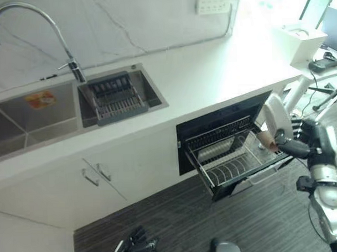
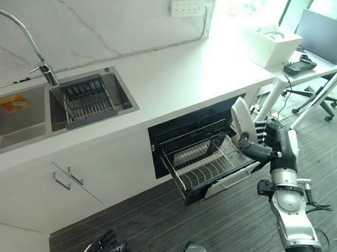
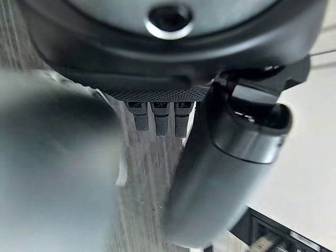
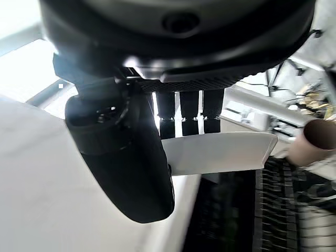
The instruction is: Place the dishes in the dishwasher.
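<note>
1. One white plate (image 2: 243, 119) is up on edge in the right robot hand (image 2: 257, 147), above the right end of the pulled-out dishwasher rack (image 2: 206, 163).
2. Right wrist view: thumb (image 4: 123, 157) on one face of the plate (image 4: 220, 152), fingers (image 4: 190, 113) on the other, so it is pinched firmly.
3. Plate is held well above the rack's right rim, tilted a little, its lower edge clear of the wires.
4. Dishwasher (image 1: 226, 115) is open under the table (image 1: 211, 75), its rack drawn out toward the near side over the striped floor (image 1: 177, 214).
5. Left robot hand (image 1: 136, 246) hangs low at the near edge, well left of the rack; in its wrist view the fingers (image 3: 160, 118) are straight and hold nothing.
6. Far left, a double sink (image 1: 24, 117) with a curved tap (image 1: 48, 25), and a dark drainer basket (image 1: 115, 97) in the right basin.
7. Cabinet doors (image 1: 98, 175) sit under the sink, left of the dishwasher.
8. White box (image 2: 273, 42) rests at the table's far right end.
</note>
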